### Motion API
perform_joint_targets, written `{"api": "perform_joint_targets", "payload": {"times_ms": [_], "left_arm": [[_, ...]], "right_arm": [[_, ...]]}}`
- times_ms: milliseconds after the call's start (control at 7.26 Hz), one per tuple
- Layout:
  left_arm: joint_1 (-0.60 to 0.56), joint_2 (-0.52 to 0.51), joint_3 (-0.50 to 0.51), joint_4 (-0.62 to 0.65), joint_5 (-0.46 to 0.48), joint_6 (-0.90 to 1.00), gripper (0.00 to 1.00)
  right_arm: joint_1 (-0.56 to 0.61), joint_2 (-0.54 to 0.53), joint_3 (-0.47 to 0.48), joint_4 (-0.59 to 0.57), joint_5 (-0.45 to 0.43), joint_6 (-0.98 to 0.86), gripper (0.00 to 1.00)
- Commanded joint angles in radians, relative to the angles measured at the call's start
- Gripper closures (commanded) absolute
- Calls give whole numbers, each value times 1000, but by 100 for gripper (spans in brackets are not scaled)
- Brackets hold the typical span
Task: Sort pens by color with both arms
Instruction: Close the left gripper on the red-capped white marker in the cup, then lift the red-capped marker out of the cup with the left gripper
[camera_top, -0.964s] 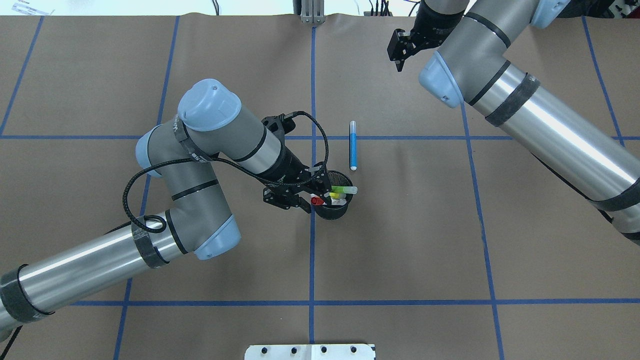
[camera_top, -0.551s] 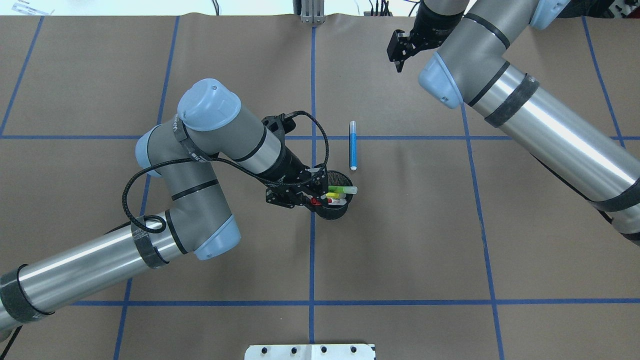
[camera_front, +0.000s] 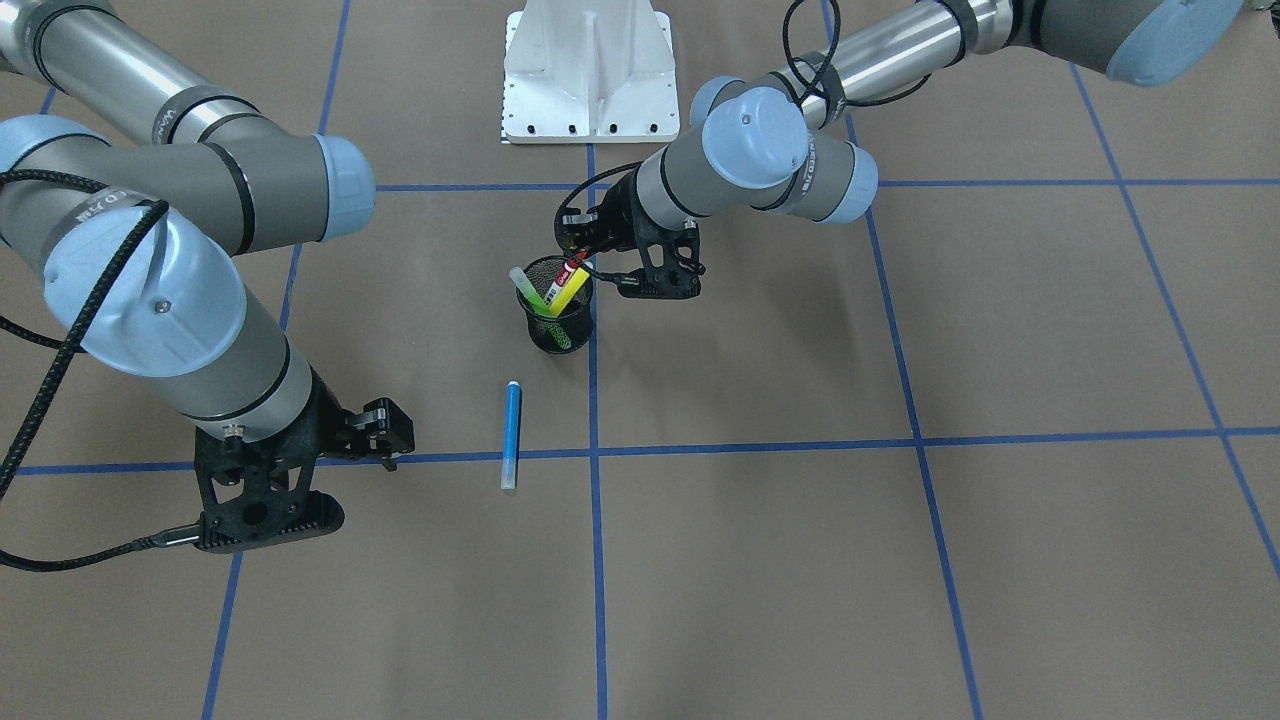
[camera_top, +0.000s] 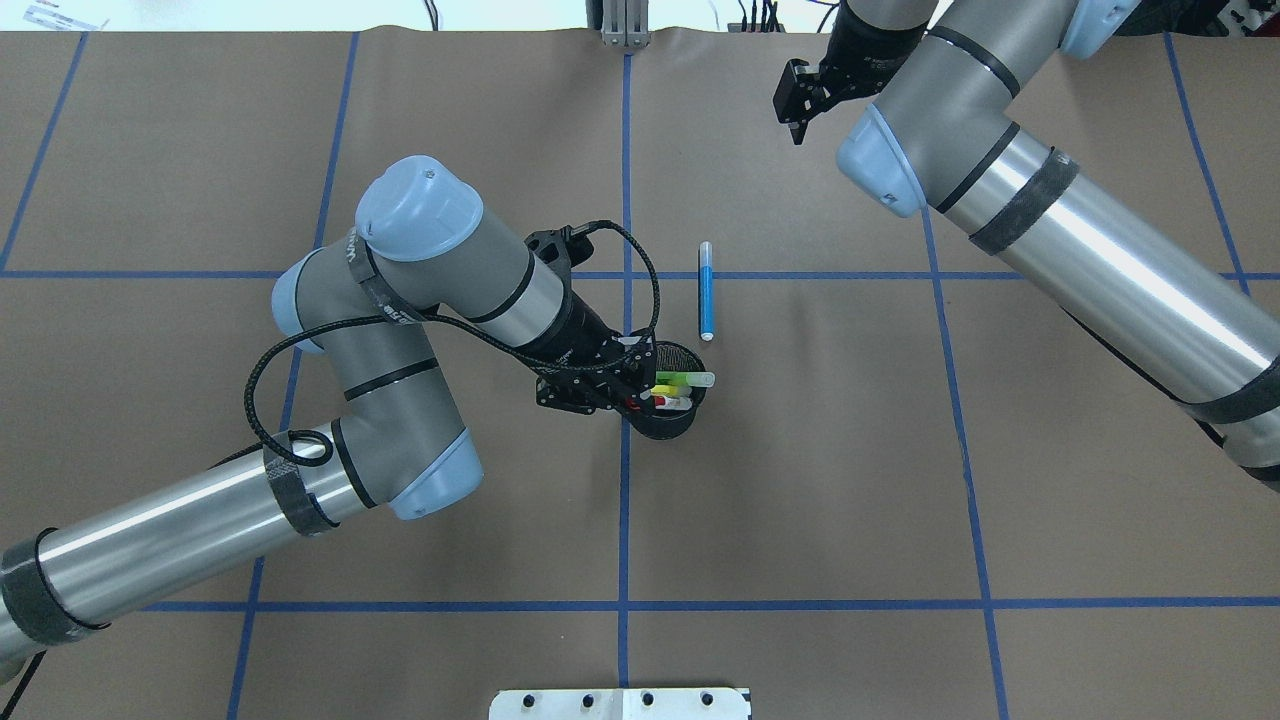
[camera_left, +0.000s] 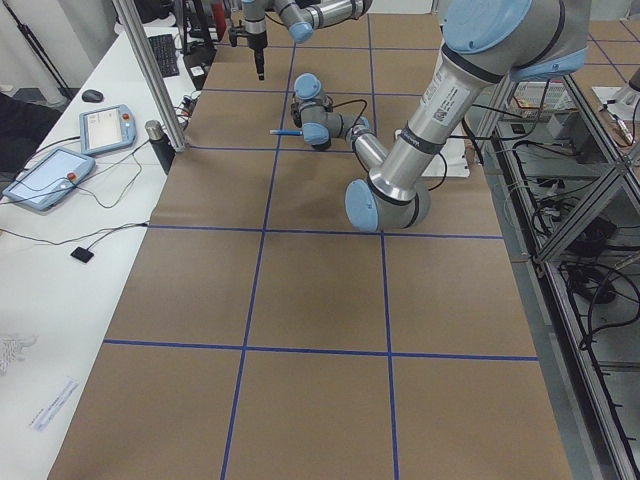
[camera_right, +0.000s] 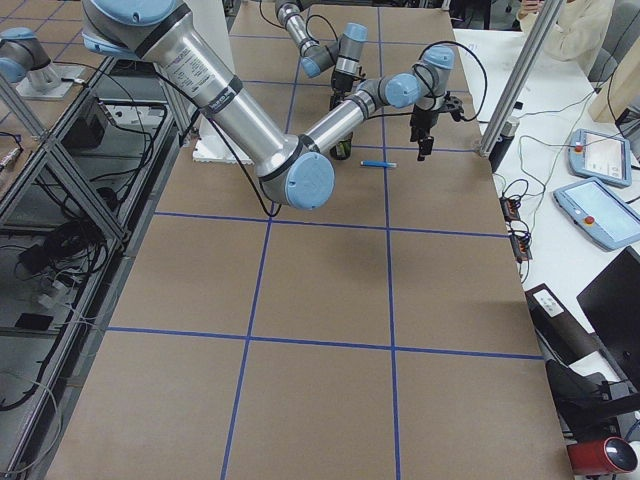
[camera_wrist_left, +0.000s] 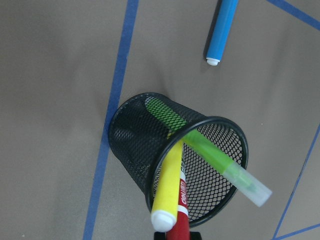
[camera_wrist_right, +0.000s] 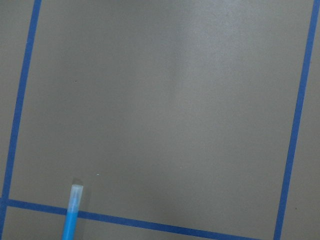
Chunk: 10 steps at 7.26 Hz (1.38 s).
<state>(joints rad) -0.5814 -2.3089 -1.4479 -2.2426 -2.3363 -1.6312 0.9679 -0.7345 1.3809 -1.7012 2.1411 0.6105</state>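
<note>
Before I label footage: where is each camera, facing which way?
Front-facing: across table, facing base; left arm, right arm.
Overhead: behind base, looking forward-down; both arms.
Left: table end; left arm nearest.
Right: opposite end; right arm nearest.
Left wrist: down at cup; no arm.
Right wrist: down at table; no arm.
Shared: both wrists see the blue pen.

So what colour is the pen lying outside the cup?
It's the blue pen; the front-facing view shows it best.

Left wrist view crops red-capped pen (camera_wrist_left: 178, 229) at bottom, blue pen (camera_wrist_left: 221, 30) at top — right gripper (camera_top: 798, 130) gap can't be told.
</note>
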Motion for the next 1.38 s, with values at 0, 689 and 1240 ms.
{"api": "perform_joint_targets", "payload": {"times_ms": [0, 689, 1240], "left_arm": [[-5, 0, -21, 3, -5, 1, 87], [-167, -27, -66, 27, -193, -10, 87], [-282, -59, -63, 55, -244, 0, 87]], "right_arm": [[0, 0, 0, 0, -1, -1, 1], [-2, 0, 3, 2, 2, 9, 1], [-18, -11, 39, 0, 5, 32, 1]]}}
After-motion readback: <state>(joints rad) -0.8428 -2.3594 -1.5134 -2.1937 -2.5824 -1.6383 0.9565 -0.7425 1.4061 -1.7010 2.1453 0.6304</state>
